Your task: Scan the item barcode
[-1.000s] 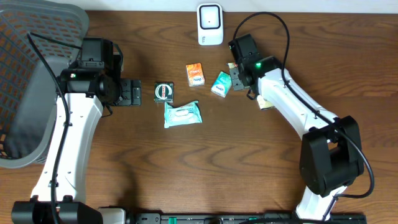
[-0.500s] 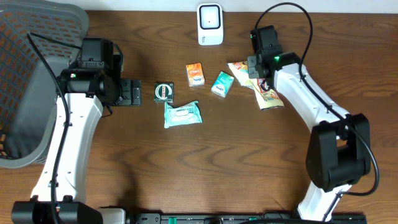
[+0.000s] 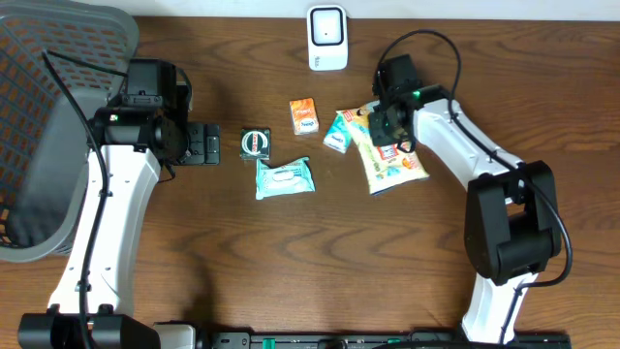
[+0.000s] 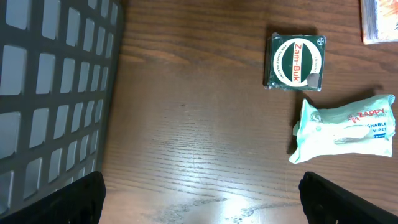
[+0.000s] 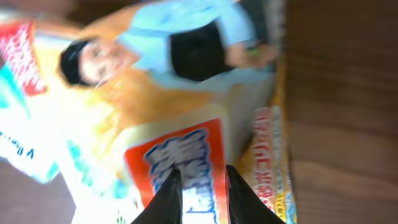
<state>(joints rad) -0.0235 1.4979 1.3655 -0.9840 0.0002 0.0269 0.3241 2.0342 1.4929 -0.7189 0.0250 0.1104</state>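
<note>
A yellow-orange snack packet lies right of centre, its upper end under my right gripper. In the right wrist view the packet fills the frame, and the two dark fingertips of that gripper stand close together with the wrapper beneath them. A white barcode scanner stands at the table's far edge. My left gripper hovers open to the left of a green Zam-Buk tin. Its fingers sit wide apart over bare wood, and the gripper holds nothing.
A teal box touches the packet's left edge, and an orange box sits beside it. A pale green wipes pack lies below the tin. A grey mesh basket fills the left side.
My right gripper swung right over the snack packet, came down on it and pushed it left, up against the teal box. The left arm has stayed still.
</note>
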